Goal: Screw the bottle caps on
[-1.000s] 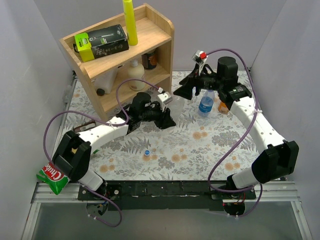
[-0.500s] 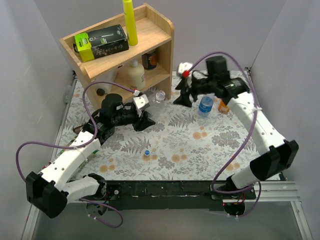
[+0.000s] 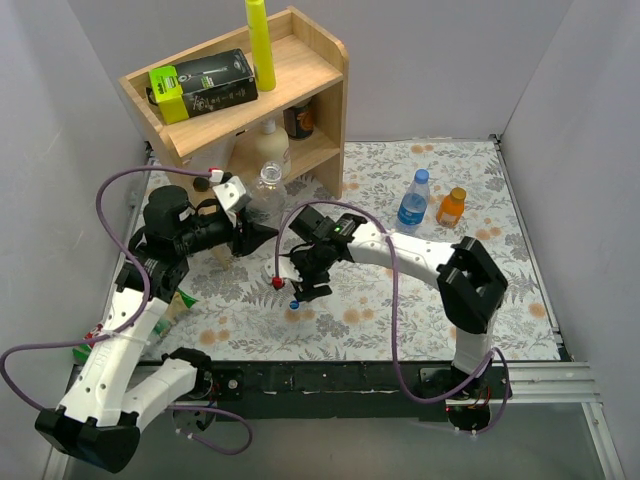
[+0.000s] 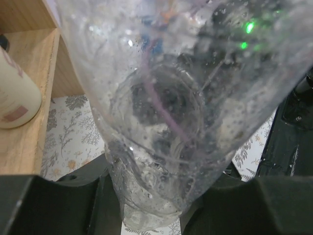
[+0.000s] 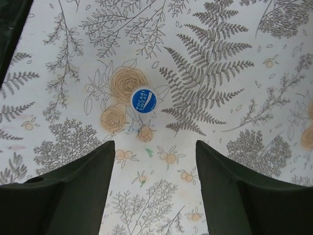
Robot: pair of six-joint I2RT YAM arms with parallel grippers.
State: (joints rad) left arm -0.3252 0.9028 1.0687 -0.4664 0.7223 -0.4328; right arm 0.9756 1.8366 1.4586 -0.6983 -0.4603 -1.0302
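Right tool (image 5: 154, 147), spread open, hovers above the blue-and-white cap (image 5: 144, 99), which looks light, rigid and slick; pinch its rim. Left tool (image 4: 149, 205) clamps the clear bottle (image 4: 156, 98).

**Desk:** Where's the blue cap (image 5: 144, 99)?

**Photographer:** Flat on the floral table (image 3: 400, 285), logo up, mid-table.

**Desk:** Bottles?

**Photographer:** Blue-labelled bottle (image 3: 412, 204) and short orange bottle (image 3: 451, 208) upright, side by side, far right. Clear unlabelled bottle (image 4: 161, 122) left, droplets inside.
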